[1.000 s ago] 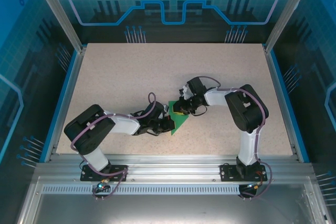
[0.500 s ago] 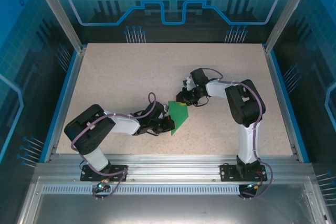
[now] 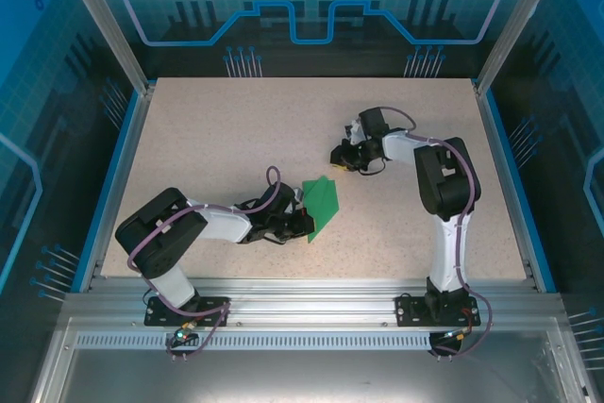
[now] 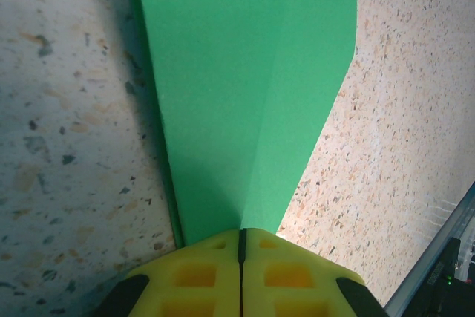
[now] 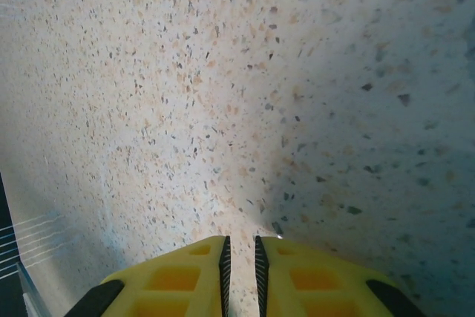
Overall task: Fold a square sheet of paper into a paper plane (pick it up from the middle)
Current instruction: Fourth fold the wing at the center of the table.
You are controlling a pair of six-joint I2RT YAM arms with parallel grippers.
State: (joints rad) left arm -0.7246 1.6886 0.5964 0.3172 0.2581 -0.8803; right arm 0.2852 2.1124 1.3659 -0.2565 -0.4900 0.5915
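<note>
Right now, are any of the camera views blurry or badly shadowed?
Top external: sharp, evenly lit, blue-tinted surround. Left wrist: green paper crisp, with a dark shadow on the table along its left edge. Right wrist: table speckle sharp, shaded toward the right, brighter at upper left.

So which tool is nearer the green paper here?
Left. The left tool grips the green paper at its narrow end; the right tool hovers apart, farther back and right.

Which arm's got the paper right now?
The left gripper: its yellow fingers are pinched shut on the narrow end of the folded green paper. The right gripper hangs apart over bare table, fingers slightly parted, nothing between them.
</note>
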